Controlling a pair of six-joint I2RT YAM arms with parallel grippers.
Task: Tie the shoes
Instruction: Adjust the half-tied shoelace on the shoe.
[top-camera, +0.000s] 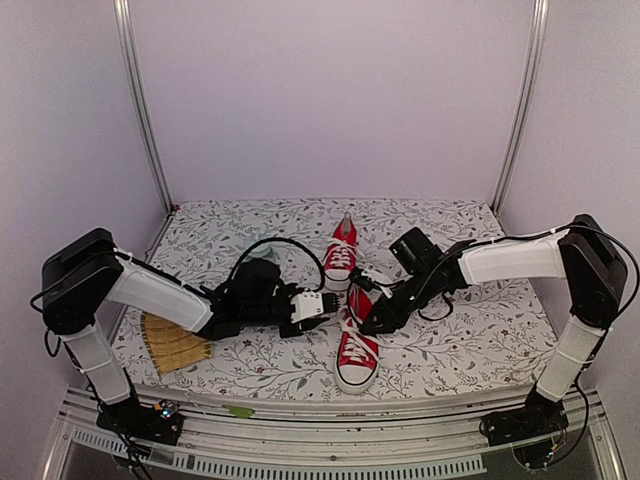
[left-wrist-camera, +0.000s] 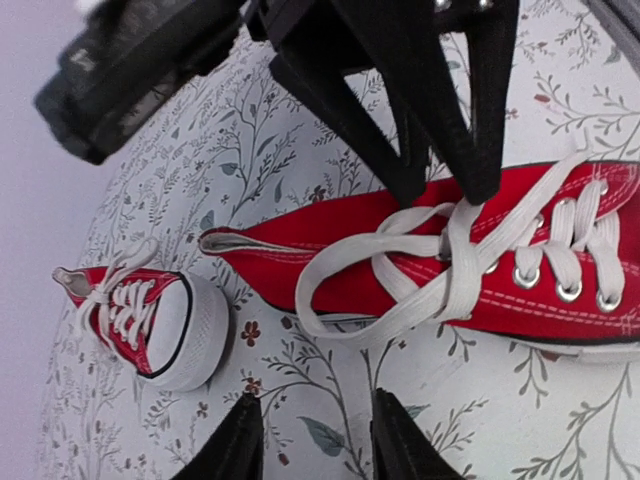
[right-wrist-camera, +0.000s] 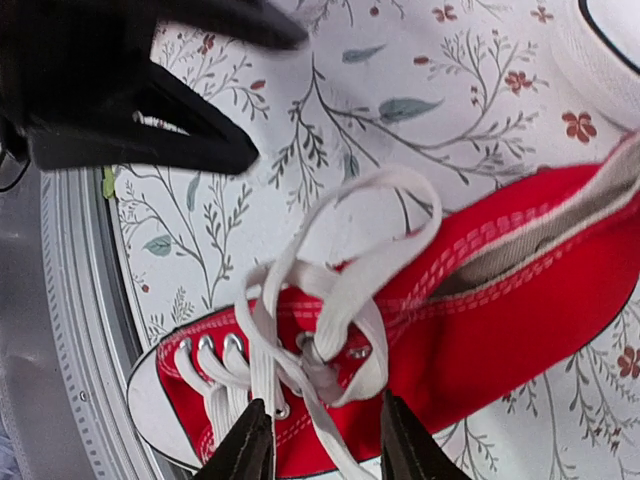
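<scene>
Here the floral desk carries the far sneaker behind and the near sneaker between the left gripper and right gripper, whose fingers stand parted and empty, probably so its looped laces lie slack.

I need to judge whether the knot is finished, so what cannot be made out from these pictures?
- Top external: the knot on the near shoe, partly covered by left end effector and right end effector.
- Left wrist: its toe, cut off at the right edge.
- Right wrist: its heel, cut off likewise.
- Far shoe, top external: laces too small.
</scene>
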